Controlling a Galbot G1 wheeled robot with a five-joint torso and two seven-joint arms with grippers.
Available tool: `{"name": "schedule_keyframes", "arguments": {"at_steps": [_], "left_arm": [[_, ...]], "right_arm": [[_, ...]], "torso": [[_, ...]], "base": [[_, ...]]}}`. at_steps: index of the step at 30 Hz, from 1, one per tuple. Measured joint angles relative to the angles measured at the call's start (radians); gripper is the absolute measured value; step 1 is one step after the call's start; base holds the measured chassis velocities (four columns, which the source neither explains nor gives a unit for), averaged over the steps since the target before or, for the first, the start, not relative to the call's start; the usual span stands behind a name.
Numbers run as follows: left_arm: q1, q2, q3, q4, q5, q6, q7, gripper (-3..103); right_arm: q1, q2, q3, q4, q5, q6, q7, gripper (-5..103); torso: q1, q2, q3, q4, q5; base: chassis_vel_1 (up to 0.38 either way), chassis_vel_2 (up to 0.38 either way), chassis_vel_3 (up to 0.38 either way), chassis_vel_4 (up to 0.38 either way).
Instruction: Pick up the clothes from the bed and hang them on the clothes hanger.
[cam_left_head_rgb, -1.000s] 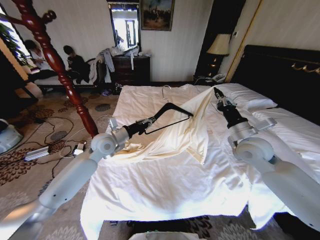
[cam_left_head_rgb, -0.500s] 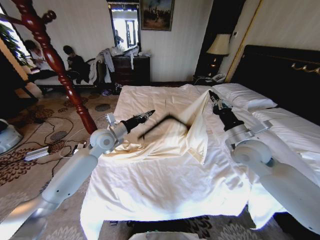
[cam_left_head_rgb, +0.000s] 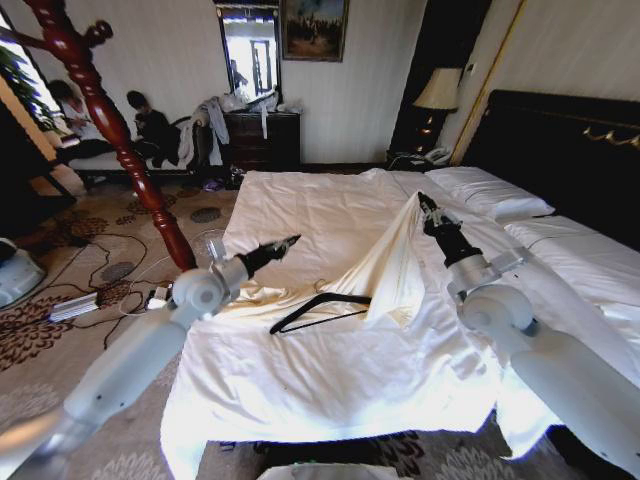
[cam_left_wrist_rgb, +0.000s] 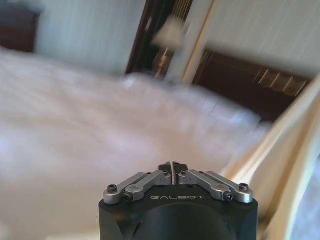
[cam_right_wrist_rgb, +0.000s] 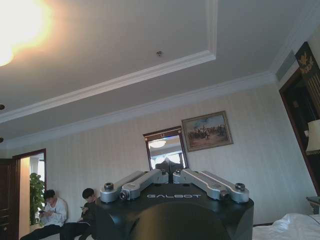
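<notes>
A cream garment (cam_left_head_rgb: 392, 265), the clothes, rises in a peak off the white bed (cam_left_head_rgb: 300, 200). My right gripper (cam_left_head_rgb: 422, 200) is shut on its top; its fingers (cam_right_wrist_rgb: 171, 173) point at the far wall in the right wrist view. The black clothes hanger (cam_left_head_rgb: 322, 310) lies flat on the quilt beside the garment's lower edge, its wire hook toward the cloth. My left gripper (cam_left_head_rgb: 291, 241) hovers above the bed's left part, shut and empty, apart from the hanger. Its closed fingertips (cam_left_wrist_rgb: 172, 167) face the quilt, with the cream cloth (cam_left_wrist_rgb: 295, 150) to one side.
A tall black headboard (cam_left_head_rgb: 560, 130) and white pillows (cam_left_head_rgb: 490, 190) bound the bed on the right. A red turned wooden post (cam_left_head_rgb: 110, 130) stands left of the bed, with cables (cam_left_head_rgb: 100, 290) on the carpet. A dark dresser (cam_left_head_rgb: 260, 140) and a lamp (cam_left_head_rgb: 437, 90) stand at the far wall.
The hanger has left my left gripper and dropped onto the quilt. That gripper drew back to the left and is shut. The right gripper kept the garment raised, shifting slightly.
</notes>
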Motion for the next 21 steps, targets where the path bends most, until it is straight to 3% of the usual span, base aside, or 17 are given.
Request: {"name": "schedule_keyframes", "arguments": {"at_steps": [2,4,7,9,13,15,19,21], "left_arm": [[0.074,-0.002,0.010,0.000,0.096,0.003,-0.008,13],[0.086,-0.006,0.014,0.000,0.112,0.004,-0.013,13],[0.116,-0.033,0.045,0.007,0.183,0.026,-0.070,29],[0.116,-0.039,0.054,0.012,0.197,0.032,-0.082,29],[0.097,-0.070,0.112,0.056,0.273,0.057,-0.111,51],[0.088,-0.077,0.124,0.069,0.285,0.063,-0.116,51],[0.047,-0.112,0.188,0.127,0.308,0.091,-0.137,72],[0.044,-0.115,0.195,0.130,0.309,0.094,-0.139,72]], "right_arm": [[-0.002,0.001,-0.001,0.004,-0.003,0.000,0.001,0],[-0.002,0.001,-0.001,0.005,-0.003,0.000,0.001,0],[-0.003,-0.002,-0.005,0.007,-0.005,0.000,0.003,0],[-0.003,-0.002,-0.005,0.009,-0.005,0.000,0.004,0],[-0.008,0.002,-0.008,0.012,-0.010,0.000,0.007,0],[-0.008,0.004,-0.008,0.012,-0.011,0.000,0.007,0],[-0.008,0.013,-0.010,0.005,-0.015,0.000,0.010,0],[-0.008,0.015,-0.010,0.004,-0.016,0.000,0.010,0]], "torso": [[0.000,0.000,0.000,0.0006,-0.0003],[0.000,0.000,0.000,0.0006,-0.0003],[0.000,0.000,0.000,-0.0007,-0.0001],[0.000,0.000,0.000,-0.0006,0.0000],[0.000,0.000,0.000,-0.0002,0.0000],[0.000,0.000,0.000,-0.0003,0.0001],[0.000,0.000,0.000,-0.0005,0.0000],[0.000,0.000,0.000,-0.0004,-0.0002]], "base": [[0.000,0.000,0.000,0.000],[0.000,0.000,0.000,0.000],[0.000,0.000,0.000,0.000],[0.000,0.000,0.000,0.000],[0.000,0.000,0.000,0.000],[0.000,0.000,0.000,0.000],[0.000,0.000,0.000,0.000],[0.000,0.000,0.000,0.000]]}}
